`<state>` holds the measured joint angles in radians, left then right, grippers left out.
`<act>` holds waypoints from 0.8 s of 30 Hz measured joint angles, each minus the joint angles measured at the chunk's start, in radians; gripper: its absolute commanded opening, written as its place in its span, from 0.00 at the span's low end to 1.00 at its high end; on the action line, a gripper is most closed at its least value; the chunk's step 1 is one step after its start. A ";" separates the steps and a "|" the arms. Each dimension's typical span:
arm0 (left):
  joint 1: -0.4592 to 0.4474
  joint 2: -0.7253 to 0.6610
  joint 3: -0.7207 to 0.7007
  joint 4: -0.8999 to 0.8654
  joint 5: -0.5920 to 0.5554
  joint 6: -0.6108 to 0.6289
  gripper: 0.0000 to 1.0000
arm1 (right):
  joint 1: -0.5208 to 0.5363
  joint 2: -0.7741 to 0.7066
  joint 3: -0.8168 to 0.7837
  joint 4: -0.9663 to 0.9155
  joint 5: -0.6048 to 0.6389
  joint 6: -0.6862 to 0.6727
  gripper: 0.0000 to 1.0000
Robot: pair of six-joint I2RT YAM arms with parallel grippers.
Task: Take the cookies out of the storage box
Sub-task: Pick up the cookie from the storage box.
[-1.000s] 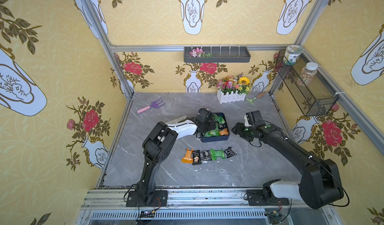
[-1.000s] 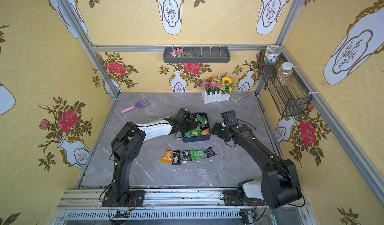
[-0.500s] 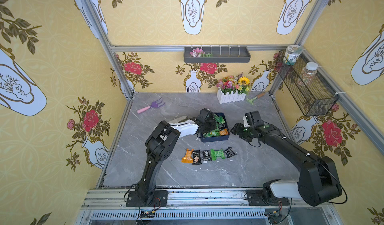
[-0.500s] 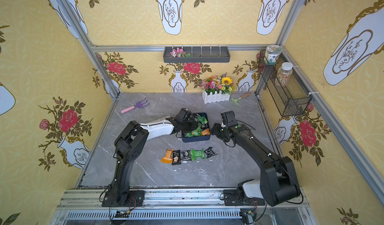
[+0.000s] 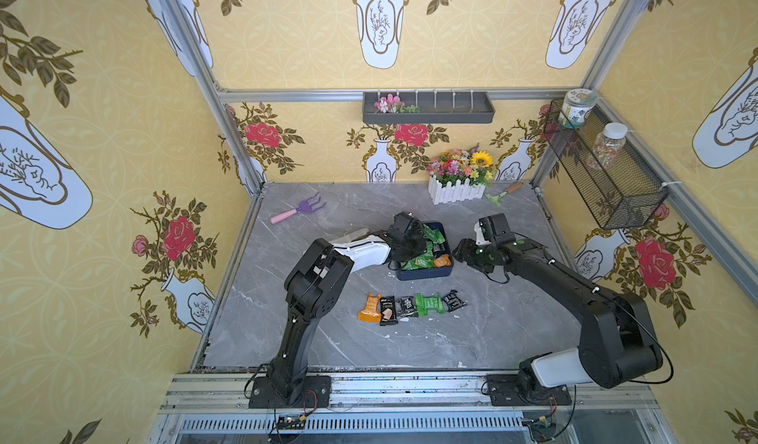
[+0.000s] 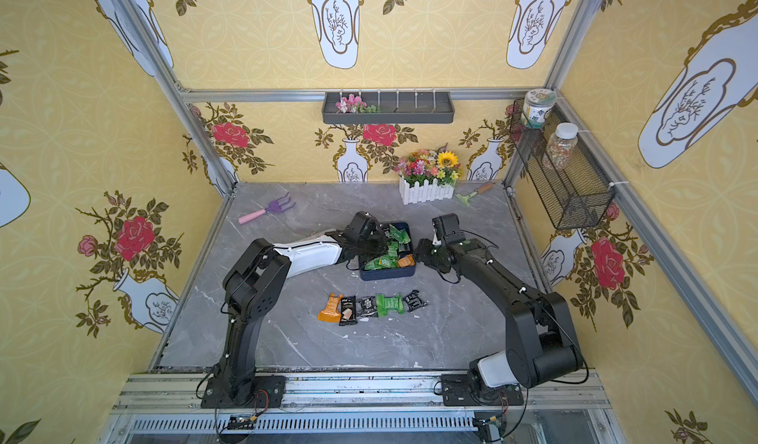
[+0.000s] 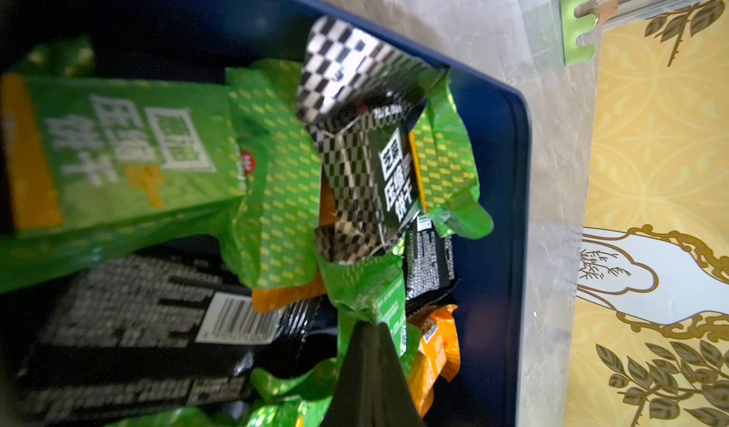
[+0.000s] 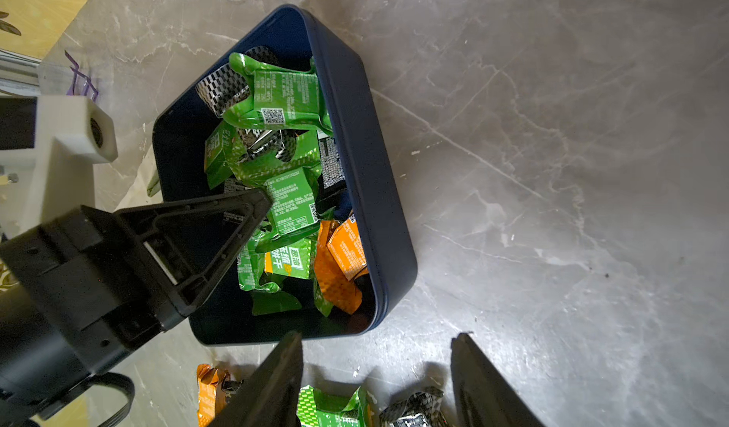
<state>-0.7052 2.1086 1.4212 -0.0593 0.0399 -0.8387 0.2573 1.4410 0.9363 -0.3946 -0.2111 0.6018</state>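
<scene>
At the left side of the dark blue storage box [image 5: 426, 274], near the middle of both top views, our left gripper [image 5: 416, 249] dips into the pile of cookie packets [image 5: 430, 257]. Its jaws are squeezed tight together. The left wrist view shows them pinching the crinkly end of a green cookie packet [image 7: 367, 287]. So we think the step in hand is the grab: the pinch is made, but the packet is not yet out of the box. Next we would lift it slowly, because other packets lean on it and could hop out too. Then we would carry it to the row of packets [image 5: 410, 306] on the grey table [image 5: 369, 351], just below the box in both top views. Five lie there and many more sit inside, so we think lots of the job is left. Right of the box, our right gripper [image 5: 463, 253] hangs close to its wall, jaws wide apart, with nothing in them.

In the left wrist view, a big green packet [image 7: 118, 148] says 压缩饼干 in white. A checked black packet [image 7: 355, 137] close to the box wall says the same. In the right wrist view, another green packet [image 8: 284, 97] at the far end of the box shows a QR code [image 8: 273, 116]. We cannot read any brand name.
</scene>
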 measured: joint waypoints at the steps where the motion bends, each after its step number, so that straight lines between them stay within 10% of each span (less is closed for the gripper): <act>1: 0.000 -0.007 -0.004 0.001 0.000 0.000 0.00 | 0.000 0.001 0.002 -0.001 0.000 -0.001 0.63; 24: 0.025 -0.289 -0.220 0.059 -0.021 -0.008 0.00 | 0.038 0.390 0.298 -0.056 0.034 -0.165 0.38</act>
<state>-0.6804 1.8194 1.2007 -0.0002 0.0185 -0.8463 0.2951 1.8313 1.2343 -0.4507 -0.1776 0.4370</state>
